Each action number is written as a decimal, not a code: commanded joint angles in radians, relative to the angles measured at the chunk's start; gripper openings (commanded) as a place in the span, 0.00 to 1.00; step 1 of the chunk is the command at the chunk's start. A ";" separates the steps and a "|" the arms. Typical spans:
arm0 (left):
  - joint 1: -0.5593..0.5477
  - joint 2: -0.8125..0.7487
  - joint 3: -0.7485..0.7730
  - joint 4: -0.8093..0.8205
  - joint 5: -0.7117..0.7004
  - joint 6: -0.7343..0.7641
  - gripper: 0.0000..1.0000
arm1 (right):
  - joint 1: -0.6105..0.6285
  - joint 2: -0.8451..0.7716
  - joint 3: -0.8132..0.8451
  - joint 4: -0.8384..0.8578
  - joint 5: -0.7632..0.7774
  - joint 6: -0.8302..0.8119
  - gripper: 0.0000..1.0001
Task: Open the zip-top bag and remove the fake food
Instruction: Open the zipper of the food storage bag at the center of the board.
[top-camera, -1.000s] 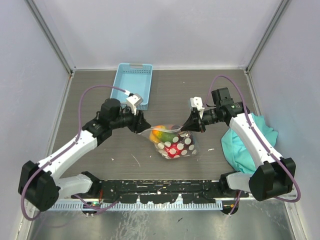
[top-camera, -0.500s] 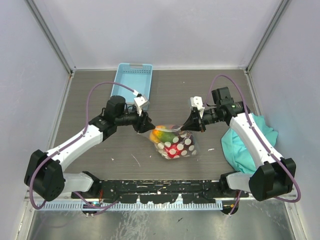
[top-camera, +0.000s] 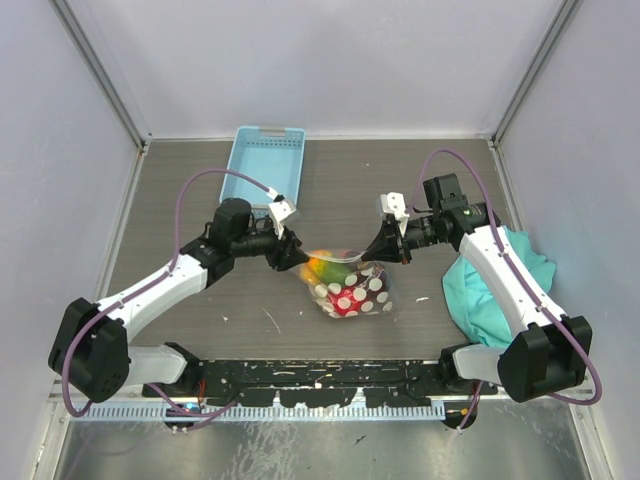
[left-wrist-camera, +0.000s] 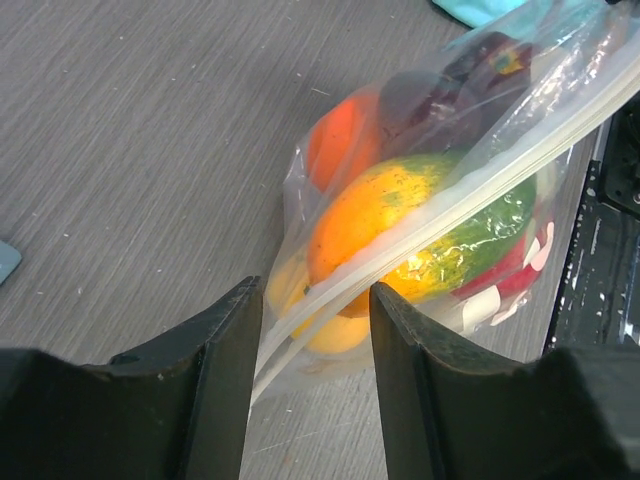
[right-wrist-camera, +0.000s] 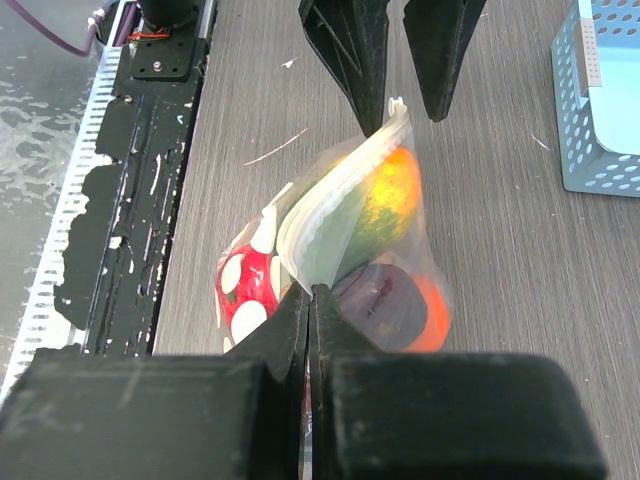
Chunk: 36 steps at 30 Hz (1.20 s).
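Zip-top bag (top-camera: 356, 291) white-dotted, fake food (left-wrist-camera: 378, 212) inside; right gripper (right-wrist-camera: 310, 296) pinching rim; left gripper (left-wrist-camera: 316, 292) spread astride zip strip.

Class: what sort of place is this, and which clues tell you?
Probably a robotics lab test cell: a left arm and right arm bolted to a walled-in table, with props, a blue basket and a zip-top bag of fake food.

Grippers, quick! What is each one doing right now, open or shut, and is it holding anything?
Left gripper: open around the zip-top bag's top edge, not pinching it.
Right gripper: closed, holding the zip-top bag's other end.
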 joint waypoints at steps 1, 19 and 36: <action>0.004 -0.010 -0.001 0.094 -0.044 0.004 0.47 | -0.001 -0.008 0.041 -0.003 -0.026 0.003 0.01; 0.076 -0.172 -0.152 0.271 -0.075 -0.453 0.52 | -0.002 -0.009 0.040 0.086 0.010 0.121 0.01; 0.080 -0.531 -0.422 0.396 -0.245 -1.129 0.62 | -0.207 0.012 0.278 0.362 -0.013 0.419 0.01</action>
